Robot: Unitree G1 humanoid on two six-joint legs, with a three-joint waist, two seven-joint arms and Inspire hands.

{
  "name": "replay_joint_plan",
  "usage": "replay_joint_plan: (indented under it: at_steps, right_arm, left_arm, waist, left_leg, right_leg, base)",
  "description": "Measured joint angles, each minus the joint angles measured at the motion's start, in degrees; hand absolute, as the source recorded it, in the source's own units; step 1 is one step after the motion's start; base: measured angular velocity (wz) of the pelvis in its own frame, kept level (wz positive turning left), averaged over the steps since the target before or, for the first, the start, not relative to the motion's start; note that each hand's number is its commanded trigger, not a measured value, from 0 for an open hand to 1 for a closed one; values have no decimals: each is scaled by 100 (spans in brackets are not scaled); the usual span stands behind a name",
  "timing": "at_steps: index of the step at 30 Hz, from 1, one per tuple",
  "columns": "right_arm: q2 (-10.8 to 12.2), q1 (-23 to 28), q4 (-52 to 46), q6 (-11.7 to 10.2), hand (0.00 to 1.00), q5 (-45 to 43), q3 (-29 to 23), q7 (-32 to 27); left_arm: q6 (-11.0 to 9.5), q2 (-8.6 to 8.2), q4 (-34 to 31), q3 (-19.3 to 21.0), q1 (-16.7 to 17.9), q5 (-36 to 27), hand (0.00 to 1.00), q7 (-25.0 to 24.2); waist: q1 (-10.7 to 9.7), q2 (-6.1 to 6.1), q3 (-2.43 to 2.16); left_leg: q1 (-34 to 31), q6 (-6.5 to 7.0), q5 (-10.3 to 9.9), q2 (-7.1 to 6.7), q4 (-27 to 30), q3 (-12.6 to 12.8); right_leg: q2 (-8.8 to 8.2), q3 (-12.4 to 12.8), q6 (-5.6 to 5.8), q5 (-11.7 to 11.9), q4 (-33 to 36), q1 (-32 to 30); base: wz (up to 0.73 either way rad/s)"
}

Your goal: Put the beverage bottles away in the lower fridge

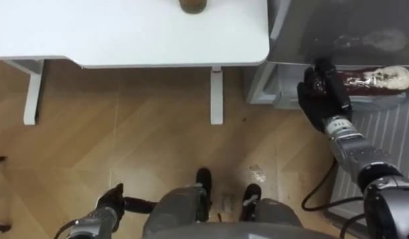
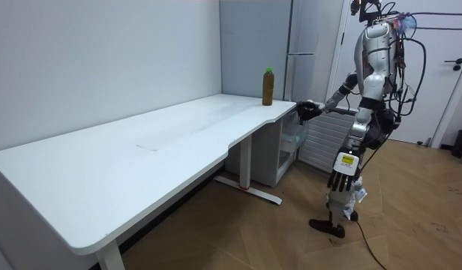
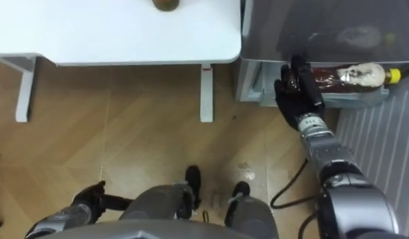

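I had no free floor between the table (image 1: 125,40) edge and the fridge (image 1: 337,26). Inside it a bottle (image 1: 380,81) lay sideways with my right hand (image 1: 322,93) on its end. I couldn't tell its grip, and the left hand (image 1: 113,198) hung relaxed.

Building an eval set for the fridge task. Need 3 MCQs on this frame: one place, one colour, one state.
1. Where is the green-capped bottle?
A. on the floor
B. on the white table, at the corner by the fridge
C. in the left hand

2. What colour is the cap of the stowed bottle in the lower compartment?
A. red
B. blue
C. yellow

3. How is the stowed bottle placed?
A. lying on its side
B. upright
C. upside down

Answers:
1 B: the room view shows it standing on the table corner.
2 C: the yellow cap shows at its right end.
3 A: it lies lengthwise next to the right hand.
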Motion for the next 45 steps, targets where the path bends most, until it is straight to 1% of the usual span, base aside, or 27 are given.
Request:
replay_joint_plan:
  at_steps: [1, 3, 5, 6, 9, 13, 15, 16, 18, 24, 28, 30, 31, 33, 36, 40, 41, 43, 45]
  right_arm:
    - [-4, -63, 40, 12, 100, 5, -7, 0]
    - [-21, -236, 151, 14, 100, -4, -36, -78]
    - [-39, -290, 174, 10, 100, -14, -62, -144]
    - [-61, -295, 174, 9, 100, -15, -102, -195]
    - [-116, -357, 178, 11, 100, -161, -207, -309]
    - [-171, -454, 177, 11, 100, -292, -216, -403]
    - [-186, -497, 177, 9, 100, -295, -216, -488]
    - [-188, -505, 177, 9, 100, -298, -216, -509]
    - [-225, -531, 176, 9, 100, -351, -216, -573]
    - [-306, -618, 176, 7, 100, -481, -212, -738]
    - [-327, -653, 176, 5, 100, -498, -202, -758]
    - [-358, -687, 172, 3, 100, -494, -168, -754]
    - [-368, -708, 172, 0, 100, -488, -139, -748]
    - [-394, -778, 166, -95, 100, -451, 15, -742]
    - [-394, -780, 165, -150, 100, -407, 21, -742]
    - [-393, -780, 164, -167, 100, -356, 19, -724]
    - [-391, -772, 158, -169, 100, -347, 23, -705]
    - [-389, -758, 94, -183, 100, -267, 119, -704]
    - [-385, -712, 11, -294, 100, -95, 355, -693]
  left_arm:
    - [0, 1, 7, -2, -18, -5, 0, 4]
    - [-6, 17, -8, -115, -31, -73, 0, 11]
    - [-22, 28, -24, -176, -29, -72, 0, 21]
    - [-36, 35, -34, -215, -29, -72, 0, 23]
    - [-88, 47, -80, -215, -25, -75, 0, 28]
    - [-121, 59, -232, -226, -14, -74, 0, 27]
    - [-236, 72, -274, -283, -23, -68, 0, 25]
    - [-251, 79, -278, -297, -26, -64, 0, 24]
    - [-256, 95, -279, -309, -39, -66, 0, 20]
    - [-257, 132, -243, -310, -34, -86, 0, 13]
    - [-335, 131, -267, -313, 18, -324, 0, 7]
    - [-386, 135, -291, -322, 23, -454, 0, 9]
    - [-399, 135, -296, -336, 23, -488, 0, 2]
    - [-465, 137, -301, -367, 7, -501, 0, -19]
    - [-544, 173, -270, -367, 12, -501, 0, -131]
    - [-542, 200, -273, -365, 121, -501, 0, -175]
    - [-538, 219, -275, -365, 156, -504, 0, -215]
    - [-532, 245, -279, -365, 195, -506, 0, -253]
    - [-531, 251, -279, -366, 204, -506, 0, -252]
  waist:
    - [12, -9, 19]
    - [12, -24, 30]
    - [47, -46, 44]
    - [88, -49, 41]
    - [117, -53, 40]
    - [113, -61, 37]
    - [111, -61, 36]
    - [111, -60, 36]
    - [113, -65, 33]
    - [138, -84, 28]
    - [158, -96, 26]
    - [232, -125, 25]
    - [235, -127, 22]
    - [232, -129, 22]
    - [288, -128, 23]
    - [330, -125, 22]
    - [329, -126, 22]
    - [333, -126, 22]
    - [354, -124, 21]
  left_leg:
    - [-40, -4, 17, 4, 3, -1]
    - [-182, -8, 86, 10, -20, -6]
    - [-219, -14, 129, -1, -50, -4]
    - [-235, -19, 163, -5, -83, -2]
    - [-316, -14, 257, -15, -97, 23]
    - [-389, -8, 297, -46, -90, 49]
    - [-392, 0, 318, -70, -92, 67]
    - [-393, 0, 321, -71, -92, 70]
    - [-402, 7, 339, -89, -87, 72]
    - [-462, 10, 383, -92, -79, 114]
    - [-478, -8, 402, -111, -93, 113]
    - [-527, -14, 408, -110, -86, 141]
    - [-563, -16, 409, -108, -82, 145]
    - [-636, -17, 447, -117, -82, 156]
    - [-660, -55, 474, -88, -87, 141]
    - [-685, -75, 488, -77, -90, 135]
    - [-696, -78, 489, -71, -97, 126]
    - [-711, -89, 497, -51, -97, 127]
    - [-711, -93, 500, -30, -86, 141]
  right_leg:
    - [-4, -7, -9, 7, 29, -50]
    - [-26, -49, -29, 22, 123, -222]
    - [-64, -63, -40, 16, 229, -319]
    - [-71, -66, -42, 15, 252, -359]
    - [-93, -80, -66, 20, 337, -492]
    - [-163, -75, -84, -23, 526, -645]
    - [-210, -62, -82, -61, 640, -704]
    - [-214, -62, -82, -61, 649, -710]
    - [-249, -68, -82, -86, 729, -746]
    - [-280, -66, -88, -101, 837, -854]
    - [-317, -48, -105, -114, 929, -929]
    - [-345, 11, -122, -129, 1027, -1039]
    - [-345, 25, -123, -130, 1050, -1078]
    - [-368, 32, -145, -145, 1151, -1196]
    - [-374, -76, -171, -137, 1141, -1201]
    - [-374, -168, -211, -124, 1123, -1209]
    - [-390, -232, -223, -125, 1120, -1209]
    - [-396, -259, -246, -122, 1115, -1222]
    - [-402, -303, -270, -112, 1109, -1221]
  base:
    - [-4]
    - [2]
    - [0]
    - [0]
    - [5]
    - [0]
    - [0]
    - [0]
    - [4]
    - [0]
    - [0]
    - [-9]
    - [-10]
    - [0]
    - [4]
    - [3]
    - [5]
    - [-1]
    - [-8]
